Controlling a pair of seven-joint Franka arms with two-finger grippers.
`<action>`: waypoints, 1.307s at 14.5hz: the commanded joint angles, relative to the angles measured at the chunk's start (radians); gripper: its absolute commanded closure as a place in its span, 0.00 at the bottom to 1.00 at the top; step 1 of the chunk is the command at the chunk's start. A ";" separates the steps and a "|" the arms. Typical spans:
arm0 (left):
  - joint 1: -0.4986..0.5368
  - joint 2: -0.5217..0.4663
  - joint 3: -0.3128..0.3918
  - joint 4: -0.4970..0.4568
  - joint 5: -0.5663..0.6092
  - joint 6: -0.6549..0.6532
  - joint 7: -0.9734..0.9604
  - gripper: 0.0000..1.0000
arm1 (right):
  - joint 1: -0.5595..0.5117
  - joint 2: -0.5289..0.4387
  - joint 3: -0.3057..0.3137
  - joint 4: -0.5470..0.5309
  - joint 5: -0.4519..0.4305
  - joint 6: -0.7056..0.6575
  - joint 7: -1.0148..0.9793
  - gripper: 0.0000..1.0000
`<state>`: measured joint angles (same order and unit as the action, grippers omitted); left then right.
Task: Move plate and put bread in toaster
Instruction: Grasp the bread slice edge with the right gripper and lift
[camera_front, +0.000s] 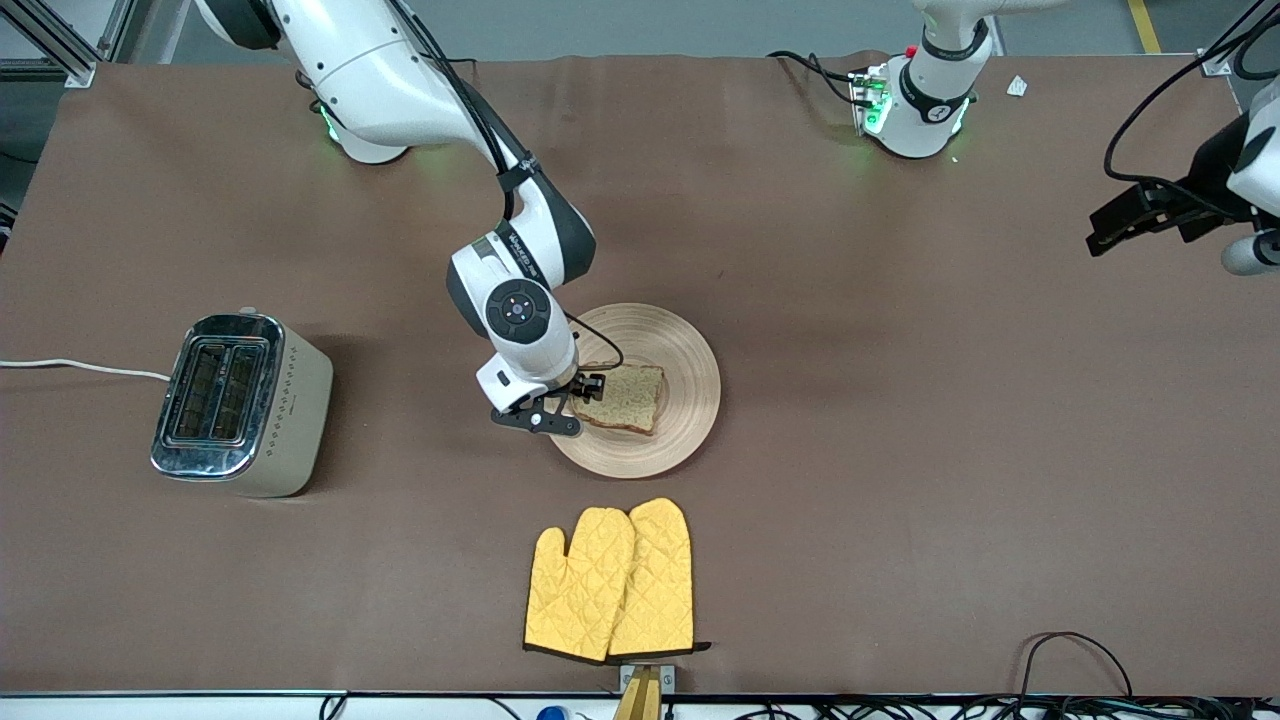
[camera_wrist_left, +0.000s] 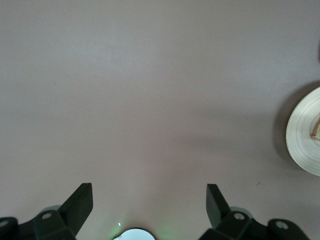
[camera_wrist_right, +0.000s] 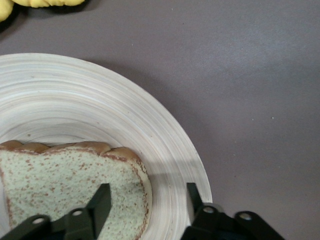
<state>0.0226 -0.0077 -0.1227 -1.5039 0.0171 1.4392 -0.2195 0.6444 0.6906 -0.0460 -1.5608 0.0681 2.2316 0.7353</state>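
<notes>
Right gripper (camera_wrist_right: 145, 205) fingers apart, straddling the bread (camera_front: 622, 396) edge on the plate (camera_front: 690, 345); lower squarely, pinch crust firmly; toaster (camera_front: 240, 403) toward right arm's end; left gripper (camera_wrist_left: 149, 206) spread wide, waiting.

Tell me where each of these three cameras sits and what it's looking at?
Front view: high across the table, facing both arms, the toaster and the mitts.
Left wrist view: on the waiting left arm, looking down past the open left gripper at the table.
Right wrist view: over the plate, its open right gripper straddling the bread edge.
All three show the plate.
</notes>
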 joint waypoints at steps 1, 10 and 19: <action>-0.010 -0.032 0.011 -0.036 -0.012 -0.003 0.003 0.00 | 0.012 0.018 -0.005 0.005 -0.016 0.025 0.010 0.39; -0.006 -0.035 0.012 -0.036 -0.013 -0.013 -0.003 0.00 | 0.034 0.043 -0.003 -0.018 -0.014 0.083 0.012 0.78; -0.007 -0.029 0.012 -0.036 -0.012 -0.019 -0.006 0.00 | 0.023 -0.002 -0.014 0.056 -0.071 -0.116 -0.007 1.00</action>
<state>0.0179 -0.0202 -0.1156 -1.5280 0.0169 1.4329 -0.2197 0.6706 0.7272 -0.0516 -1.5312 0.0470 2.2141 0.7330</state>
